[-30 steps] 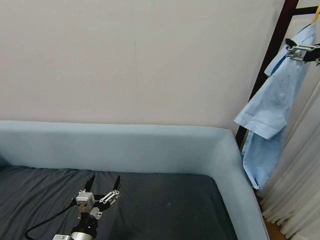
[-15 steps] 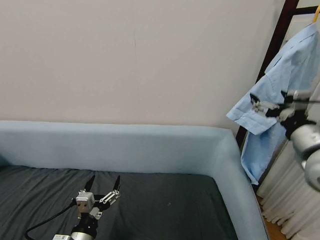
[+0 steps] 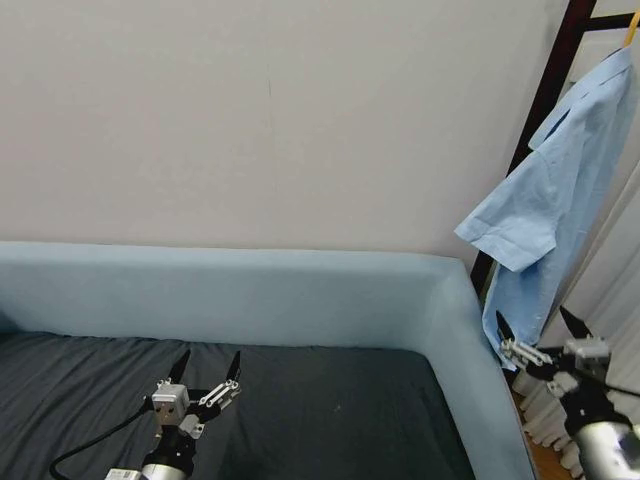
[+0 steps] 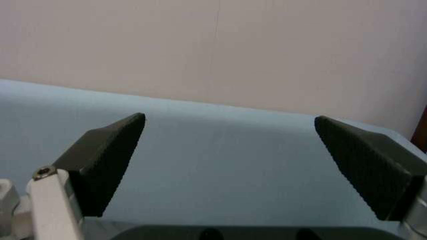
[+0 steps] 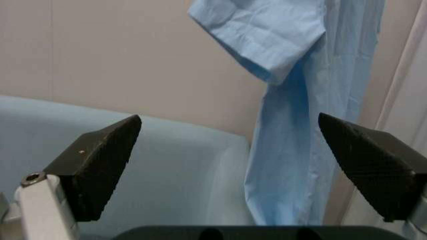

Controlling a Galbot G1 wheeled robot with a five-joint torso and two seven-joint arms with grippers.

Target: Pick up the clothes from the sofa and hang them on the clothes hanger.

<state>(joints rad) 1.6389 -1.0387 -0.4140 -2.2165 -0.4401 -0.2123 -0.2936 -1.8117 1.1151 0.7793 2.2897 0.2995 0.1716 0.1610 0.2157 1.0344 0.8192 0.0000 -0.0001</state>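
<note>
**Blue shirt hangs on the rack, both grippers open and empty**

The light blue short-sleeved shirt [image 3: 560, 190] hangs up high at the right side, past the end of the sofa. Its long side runs up and down. The top of the shirt is up by the yellow hanger hook [image 3: 632, 30], and the bottom edge points down at the floor. It leans a little, with the top more to the right than the bottom. One short sleeve sticks out to the left, toward the plain cream wall [image 3: 250, 120]. The shirt rests against the tall dark wooden rack [image 3: 540, 110]. A white curtain [image 3: 612, 290] hangs just beside it.

The right gripper [image 3: 533, 328] is low down, near the right end of the sofa and under the sleeve. Its two black fingers are spread wide apart and hold nothing. In the right wrist view the shirt [image 5: 300, 100] shows between the fingers [image 5: 100, 160] but farther away, so it is not pinched.

The left gripper [image 3: 210, 362] sits low over the dark grey seat cushion [image 3: 330, 410] of the pale blue padded sofa [image 3: 250, 295]. Its fingers are wide apart too, with nothing between them. In the left wrist view the left gripper [image 4: 230, 150] faces the sofa back [image 4: 220, 165] and the wall above it.
</note>
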